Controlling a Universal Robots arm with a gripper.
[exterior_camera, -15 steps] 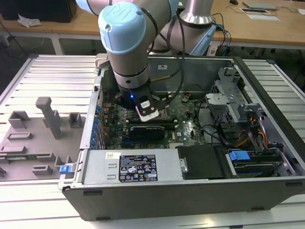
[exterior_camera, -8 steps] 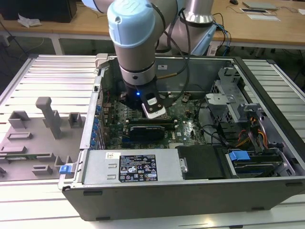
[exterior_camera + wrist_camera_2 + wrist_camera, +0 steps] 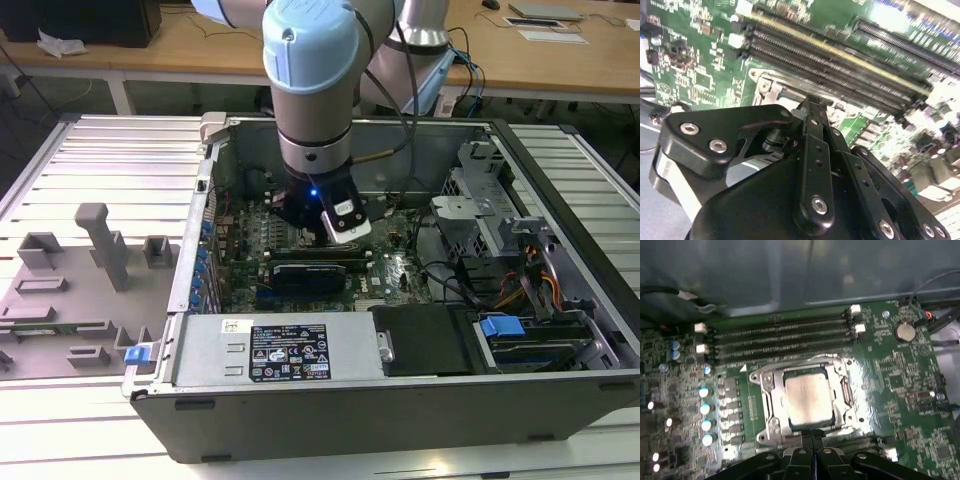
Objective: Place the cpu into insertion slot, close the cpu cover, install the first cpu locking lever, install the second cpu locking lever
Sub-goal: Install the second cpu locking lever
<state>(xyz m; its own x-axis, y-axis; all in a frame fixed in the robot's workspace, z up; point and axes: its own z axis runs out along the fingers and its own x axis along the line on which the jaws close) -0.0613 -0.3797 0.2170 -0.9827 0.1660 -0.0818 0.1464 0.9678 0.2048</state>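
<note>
The cpu [image 3: 807,399], a pale silvery square, lies flat in the insertion slot on the green motherboard [image 3: 900,385]. The cpu cover [image 3: 769,405], a thin silvery frame, lies down around it with the chip showing through its window. A thin metal lever [image 3: 817,358] runs along the socket edge beside the memory slots. My gripper [image 3: 812,434] is shut with nothing between its black fingers, its tips at the socket's edge. In the second wrist view the gripper [image 3: 810,103] points down at a corner of the socket frame [image 3: 765,88]. In the exterior view the arm's wrist [image 3: 312,150] hangs over the board.
Several long black memory slots [image 3: 782,337] lie just beside the socket. A row of capacitors [image 3: 705,407] flanks it. The open computer case [image 3: 400,375] walls in the board, with cables and drive bays [image 3: 500,240] at the exterior view's right. Grey fixtures [image 3: 100,245] stand outside at its left.
</note>
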